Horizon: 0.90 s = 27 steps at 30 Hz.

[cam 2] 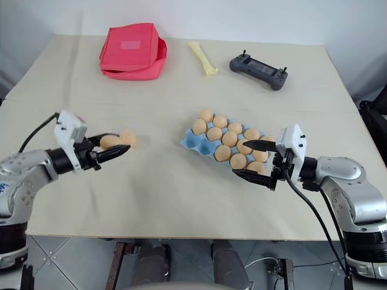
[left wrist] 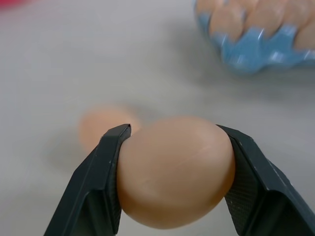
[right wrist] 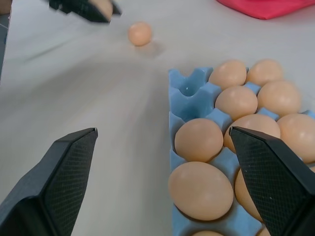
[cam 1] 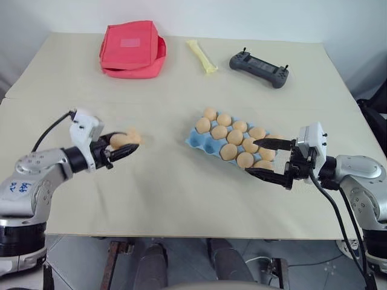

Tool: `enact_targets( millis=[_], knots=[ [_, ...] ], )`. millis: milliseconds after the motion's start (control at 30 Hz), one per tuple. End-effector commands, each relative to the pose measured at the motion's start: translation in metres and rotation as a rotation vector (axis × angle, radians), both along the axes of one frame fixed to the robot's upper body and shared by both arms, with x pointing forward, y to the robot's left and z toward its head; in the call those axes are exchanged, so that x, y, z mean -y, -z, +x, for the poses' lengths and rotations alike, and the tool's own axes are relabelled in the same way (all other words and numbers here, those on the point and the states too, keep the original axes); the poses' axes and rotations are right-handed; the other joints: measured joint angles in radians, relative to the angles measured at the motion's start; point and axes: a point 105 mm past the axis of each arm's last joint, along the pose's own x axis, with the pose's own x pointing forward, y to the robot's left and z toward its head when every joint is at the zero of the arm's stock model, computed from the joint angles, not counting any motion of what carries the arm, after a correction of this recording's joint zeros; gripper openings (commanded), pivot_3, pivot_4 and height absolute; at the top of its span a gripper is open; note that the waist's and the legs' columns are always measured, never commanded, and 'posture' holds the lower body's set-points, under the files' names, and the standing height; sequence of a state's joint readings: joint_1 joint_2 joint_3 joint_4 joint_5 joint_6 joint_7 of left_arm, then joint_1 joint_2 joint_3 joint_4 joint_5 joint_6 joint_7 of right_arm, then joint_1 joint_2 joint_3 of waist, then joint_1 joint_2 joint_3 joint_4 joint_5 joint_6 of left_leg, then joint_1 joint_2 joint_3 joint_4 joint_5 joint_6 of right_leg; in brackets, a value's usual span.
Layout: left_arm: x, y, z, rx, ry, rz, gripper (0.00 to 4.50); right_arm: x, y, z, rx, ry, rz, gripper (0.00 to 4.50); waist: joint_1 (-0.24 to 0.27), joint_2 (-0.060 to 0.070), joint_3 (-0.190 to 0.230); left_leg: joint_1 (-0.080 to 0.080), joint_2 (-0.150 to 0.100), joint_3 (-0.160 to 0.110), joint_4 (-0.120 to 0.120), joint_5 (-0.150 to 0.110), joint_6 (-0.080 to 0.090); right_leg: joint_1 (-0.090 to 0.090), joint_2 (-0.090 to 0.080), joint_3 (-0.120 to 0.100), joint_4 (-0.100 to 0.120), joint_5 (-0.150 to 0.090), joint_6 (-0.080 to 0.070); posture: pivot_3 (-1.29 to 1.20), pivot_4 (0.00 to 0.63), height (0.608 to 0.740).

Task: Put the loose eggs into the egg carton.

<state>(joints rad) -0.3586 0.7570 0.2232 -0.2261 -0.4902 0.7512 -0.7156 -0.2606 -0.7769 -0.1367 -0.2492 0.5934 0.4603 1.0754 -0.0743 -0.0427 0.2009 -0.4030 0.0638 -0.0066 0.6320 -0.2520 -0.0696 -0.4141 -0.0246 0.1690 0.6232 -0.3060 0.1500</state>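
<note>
My left gripper [cam 1: 128, 145] is shut on one tan egg [left wrist: 174, 169] and holds it a little above the table at the left. A second loose egg [cam 2: 127, 136] lies on the table just beyond it. The light blue egg carton [cam 1: 198, 141] sits right of centre, with eggs in most cups. Two neighbouring cups at the corner facing the loose egg are empty. My right gripper [cam 1: 251, 157] hovers at the carton's near right end, open, with nothing between its fingers [right wrist: 59, 182].
A red pouch [cam 1: 132, 48] lies at the back left. A pale yellow strip [cam 1: 202, 56] and a black handheld controller [cam 1: 259, 69] lie at the back right. Bare tabletop separates the loose egg from the carton. The table's front edge runs just below both arms.
</note>
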Motion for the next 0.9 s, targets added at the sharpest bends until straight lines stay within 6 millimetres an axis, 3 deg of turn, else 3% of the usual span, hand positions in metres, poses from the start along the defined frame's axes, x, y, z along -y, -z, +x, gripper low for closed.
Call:
enact_targets(
  millis=[33, 167, 400, 533, 800, 900],
  knots=[
    [0.039, -0.014, 0.006, 0.061, 0.148, -0.021, 2.3, 0.0, -0.015, -0.003, 0.062, 0.005, 0.005, 4.5, 0.005, 0.0, 0.0, 0.0, 0.0, 0.0, 0.0, 0.0, 0.0, 0.0, 0.0, 0.0, 0.0, 0.0, 0.0, 0.0, 0.15, 0.74],
    [0.084, -0.022, 0.018, 0.098, 0.304, -0.056, 2.3, 0.001, -0.016, -0.003, 0.067, 0.023, 0.008, 4.5, 0.017, 0.0, 0.0, 0.0, 0.0, 0.0, 0.001, 0.0, 0.0, 0.0, 0.0, 0.0, 0.0, 0.001, 0.001, 0.0, 0.15, 0.74],
    [0.127, -0.015, 0.037, 0.106, 0.445, -0.078, 2.3, 0.001, -0.017, -0.004, 0.078, 0.047, 0.016, 4.5, 0.019, 0.0, 0.0, 0.0, 0.0, 0.0, 0.001, 0.0, 0.0, 0.0, 0.001, 0.0, 0.001, 0.001, 0.001, 0.0, 0.15, 0.74],
    [0.162, -0.008, 0.05, 0.078, 0.526, -0.104, 2.3, 0.006, -0.017, -0.01, 0.086, 0.088, 0.018, 4.5, 0.029, 0.0, 0.0, -0.001, 0.0, -0.001, 0.004, 0.0, 0.0, 0.0, 0.001, 0.0, 0.001, 0.001, 0.001, 0.0, 0.15, 0.74],
    [0.194, 0.001, 0.06, 0.066, 0.601, -0.096, 2.3, 0.011, -0.017, -0.019, 0.091, 0.142, 0.019, 4.5, 0.036, 0.0, 0.0, -0.002, -0.001, -0.001, 0.004, 0.0, 0.0, 0.0, 0.002, 0.001, 0.001, 0.001, 0.002, 0.0, 0.15, 0.74],
    [0.196, 0.006, 0.062, 0.051, 0.602, -0.066, 3.24, 0.011, -0.017, -0.021, 0.092, 0.151, 0.02, 4.5, 0.038, 0.0, 0.0, -0.002, -0.001, -0.001, 0.004, 0.0, 0.0, 0.001, 0.002, 0.001, 0.001, 0.001, 0.002, 0.0, 0.15, 0.74]
  ],
)
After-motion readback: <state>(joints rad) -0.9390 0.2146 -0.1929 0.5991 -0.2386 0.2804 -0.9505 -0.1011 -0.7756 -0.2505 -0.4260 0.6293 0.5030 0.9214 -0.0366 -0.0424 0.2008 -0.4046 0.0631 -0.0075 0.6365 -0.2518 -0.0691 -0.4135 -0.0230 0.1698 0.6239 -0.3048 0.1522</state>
